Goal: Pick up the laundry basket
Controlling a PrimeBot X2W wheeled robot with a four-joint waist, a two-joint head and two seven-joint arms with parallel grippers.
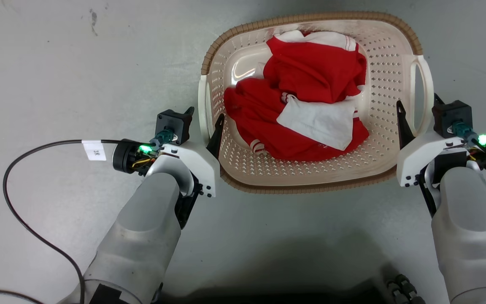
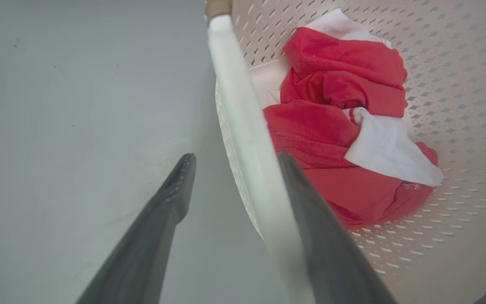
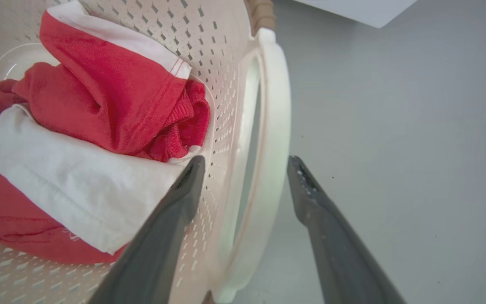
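On the grey floor point(image 1: 57, 63), at the basket's left side: left hand point(image 2: 235, 157), fingers spread wide, astride the white left loop handle point(image 2: 243, 126), one finger outside and one inside the basket. At the right side: right hand point(image 3: 246, 160), likewise wide, astride the right loop handle point(image 3: 274, 126). Between them: laundry basket point(image 1: 310, 181), cream, perforated, brown woven-look rim, standing on the floor. Contents: red garment point(image 1: 310, 67) with white trim; white cloth point(image 1: 319, 120) on top. By the left arm: black cable point(image 1: 15, 202) with white tag point(image 1: 93, 150), its writing too small to read.
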